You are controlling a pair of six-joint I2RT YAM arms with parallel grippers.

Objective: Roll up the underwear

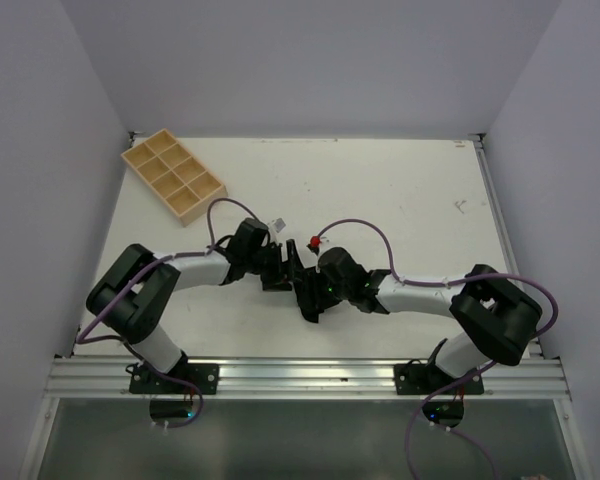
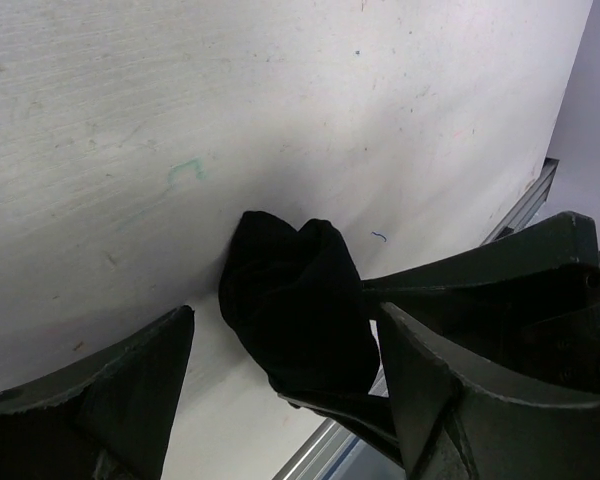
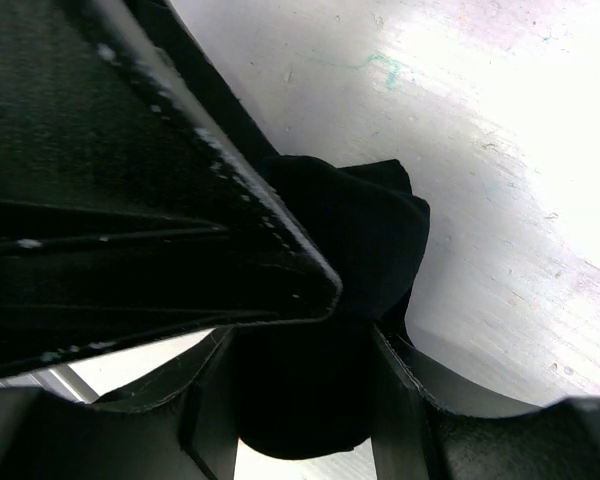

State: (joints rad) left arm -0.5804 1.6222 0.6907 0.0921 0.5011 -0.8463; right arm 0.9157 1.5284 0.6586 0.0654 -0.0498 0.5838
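The underwear [image 2: 295,310] is a bunched black fabric bundle on the white table, also seen in the right wrist view [image 3: 365,225]. My left gripper [image 2: 285,312] is open, its two fingers wide apart on either side of the bundle and not touching it. My right gripper [image 3: 300,350] is shut on the underwear, with fabric filling the gap between its fingers [image 3: 400,395]. One left finger [image 2: 480,270] reaches in over the bundle. In the top view both grippers meet near the table's front middle, left gripper [image 1: 283,268] and right gripper [image 1: 306,290]; the fabric is hard to tell from them there.
A wooden compartment tray [image 1: 173,175] lies at the table's far left. The metal rail [image 1: 300,375] runs along the near edge, on the near side of the grippers. Grey walls stand on both sides. The left finger [image 3: 180,200] fills the upper left of the right wrist view.
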